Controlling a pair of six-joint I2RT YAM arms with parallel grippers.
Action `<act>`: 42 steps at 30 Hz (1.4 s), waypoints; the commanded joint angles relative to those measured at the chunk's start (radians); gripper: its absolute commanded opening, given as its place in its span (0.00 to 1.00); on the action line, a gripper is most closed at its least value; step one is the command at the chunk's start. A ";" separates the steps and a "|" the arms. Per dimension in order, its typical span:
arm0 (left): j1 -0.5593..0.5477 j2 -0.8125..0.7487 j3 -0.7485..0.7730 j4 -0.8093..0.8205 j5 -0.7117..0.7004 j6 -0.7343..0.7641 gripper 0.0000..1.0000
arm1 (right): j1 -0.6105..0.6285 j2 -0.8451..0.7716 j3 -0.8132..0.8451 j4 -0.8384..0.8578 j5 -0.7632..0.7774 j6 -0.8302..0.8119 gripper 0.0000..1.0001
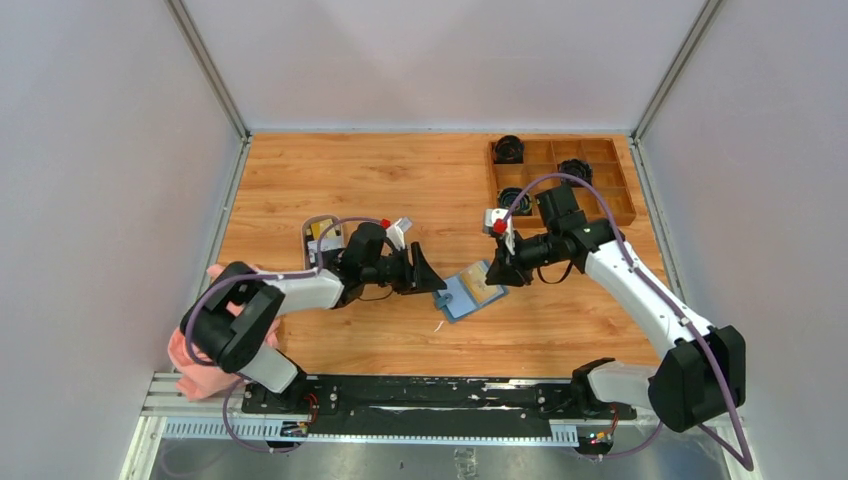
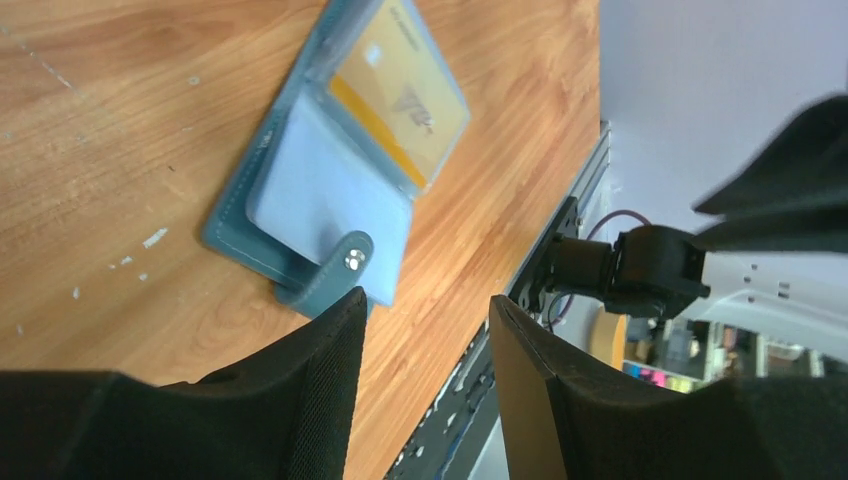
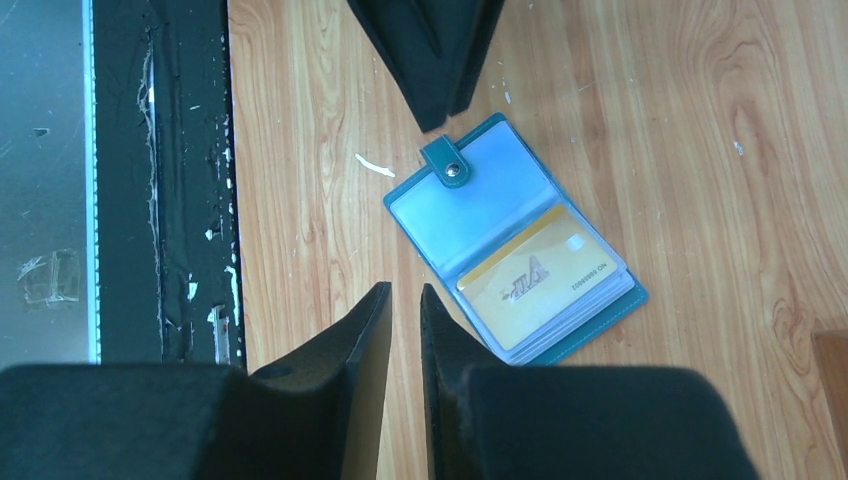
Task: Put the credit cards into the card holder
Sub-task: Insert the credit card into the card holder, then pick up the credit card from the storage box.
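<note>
Card holder teal, clear-sleeved yellow card, L fingers spread, R fingers ajar

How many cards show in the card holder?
1: a yellow card in the clear pocket of the open card holder, on the half away from the snap. Pockets stacked beneath may hide more.

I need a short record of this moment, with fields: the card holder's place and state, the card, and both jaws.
card holder: lying open on the table, between the two arms
yellow card: inside a clear pocket of the holder
snap tab: unfastened
left jaws: open, empty, close to the snap tab
right jaws: narrowly open, empty, beside the holder
</note>
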 commanded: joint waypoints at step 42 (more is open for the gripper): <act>0.040 -0.945 0.135 -0.859 -0.718 0.752 1.00 | -0.136 -0.065 0.027 0.046 -0.155 0.102 0.67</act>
